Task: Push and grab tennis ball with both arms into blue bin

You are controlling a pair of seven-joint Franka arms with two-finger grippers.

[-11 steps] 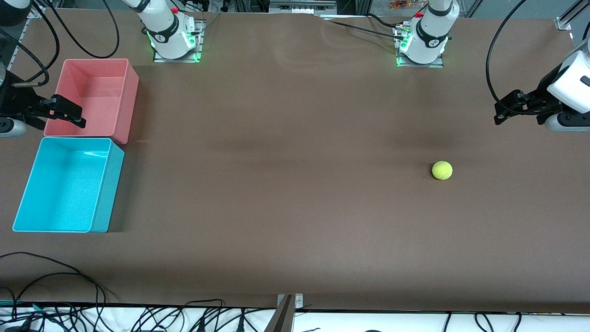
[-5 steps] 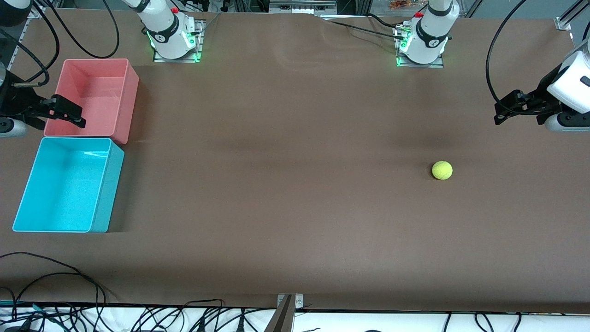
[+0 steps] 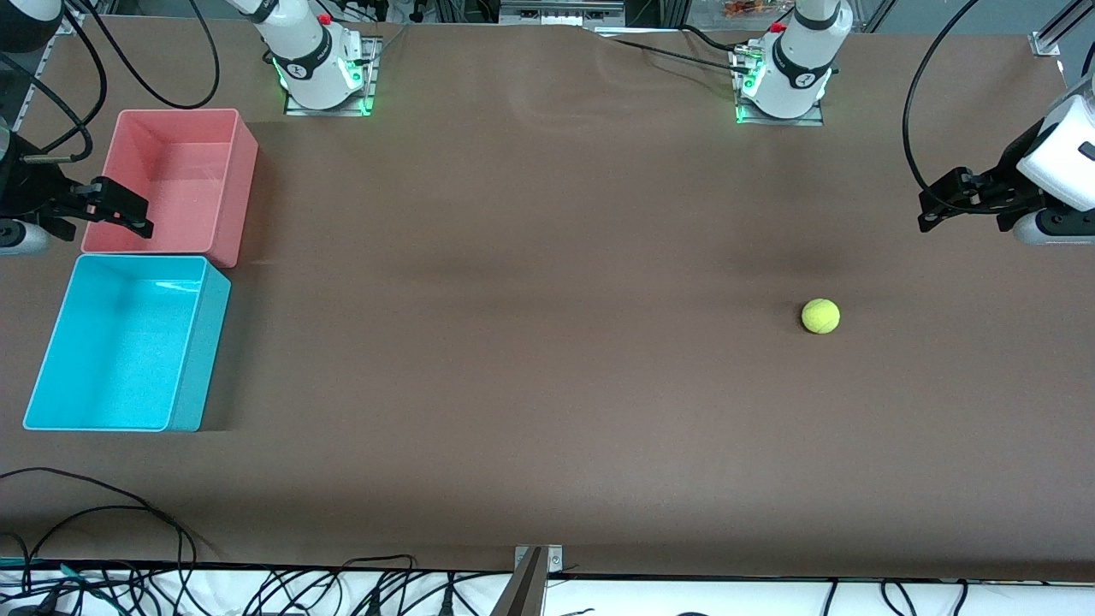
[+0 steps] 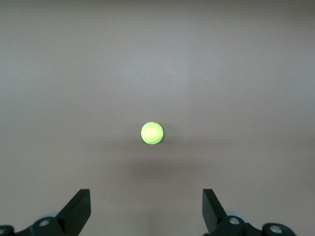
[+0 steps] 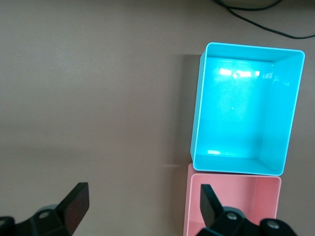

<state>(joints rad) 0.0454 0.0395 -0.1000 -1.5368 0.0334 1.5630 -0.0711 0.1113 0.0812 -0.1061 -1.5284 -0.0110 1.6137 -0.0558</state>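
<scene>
1. The tennis ball (image 3: 820, 316) sits untouched on the brown table (image 3: 547, 385), toward the left arm's end and well apart from both bins; it has not moved over the past second.
2. The left gripper (image 3: 926, 214) hangs in the air over the table's edge at that same end, holding much the same station as a second ago. Its wrist view frames the ball (image 4: 152, 133) dead centre between fingers spread wide, with nothing held.
3. The right gripper (image 3: 141, 216) has drifted slightly outward over the outer rim of the pink-red bin (image 3: 171, 162). Its fingers also stand wide apart and empty.
4. The blue bin (image 3: 120, 342) lies empty at the right arm's end, touching the pink-red bin and nearer to the front camera than it. The right wrist view shows its bare floor (image 5: 241, 108).
5. With so little changed, the job looks not yet begun: the ball is at the wrong end of the table. The left arm appears lined up for the opening push toward the right arm, which seems to wait by the bins.
</scene>
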